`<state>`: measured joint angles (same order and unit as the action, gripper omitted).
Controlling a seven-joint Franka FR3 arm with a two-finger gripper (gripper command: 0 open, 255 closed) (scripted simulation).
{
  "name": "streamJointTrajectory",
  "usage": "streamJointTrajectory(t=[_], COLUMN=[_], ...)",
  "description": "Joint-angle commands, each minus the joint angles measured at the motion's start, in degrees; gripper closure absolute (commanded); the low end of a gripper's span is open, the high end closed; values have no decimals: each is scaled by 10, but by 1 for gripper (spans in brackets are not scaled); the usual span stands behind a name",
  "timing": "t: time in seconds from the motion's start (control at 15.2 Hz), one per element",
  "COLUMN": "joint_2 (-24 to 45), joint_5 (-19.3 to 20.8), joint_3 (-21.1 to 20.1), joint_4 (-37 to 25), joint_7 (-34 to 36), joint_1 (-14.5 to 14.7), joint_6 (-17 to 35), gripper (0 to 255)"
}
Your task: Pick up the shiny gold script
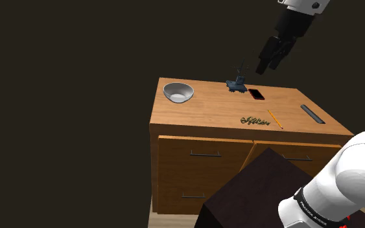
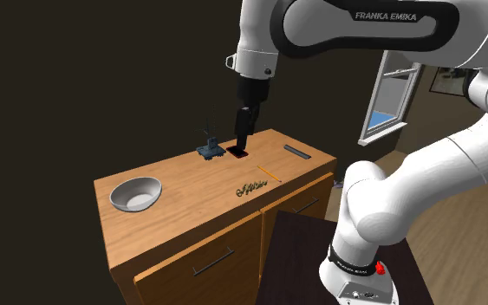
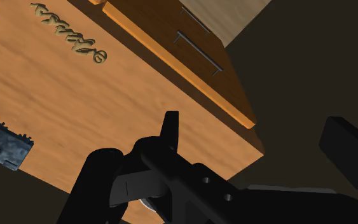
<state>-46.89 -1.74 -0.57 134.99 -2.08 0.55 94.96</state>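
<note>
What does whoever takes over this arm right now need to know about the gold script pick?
Gripper: open, empty, in the air high up in front of the cabinet.
Gold script: lies flat near the top's front edge, beside the pencil, untouched.
Done: nothing gripped yet.
Left: move over the script, lower, close on it, lift.

An orange-brown wooden desk (image 1: 207, 113) with drawers carries a round grey bowl (image 1: 178, 92), shiny gold script (image 1: 254, 120), a yellow pencil (image 1: 275, 119), a dark-blue figure (image 1: 237, 85), a red-black slab (image 1: 257, 94) and a dark grey bar (image 1: 312, 113).
</note>
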Motion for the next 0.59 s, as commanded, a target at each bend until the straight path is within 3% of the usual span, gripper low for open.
streamJointTrajectory(t=[0.0, 0.53], joint_2=[0, 31], joint_5=[0, 58], joint_3=[0, 31], joint_4=[0, 107], joint_7=[0, -39], joint_1=[0, -30], joint_6=[0, 127], gripper=[0, 0])
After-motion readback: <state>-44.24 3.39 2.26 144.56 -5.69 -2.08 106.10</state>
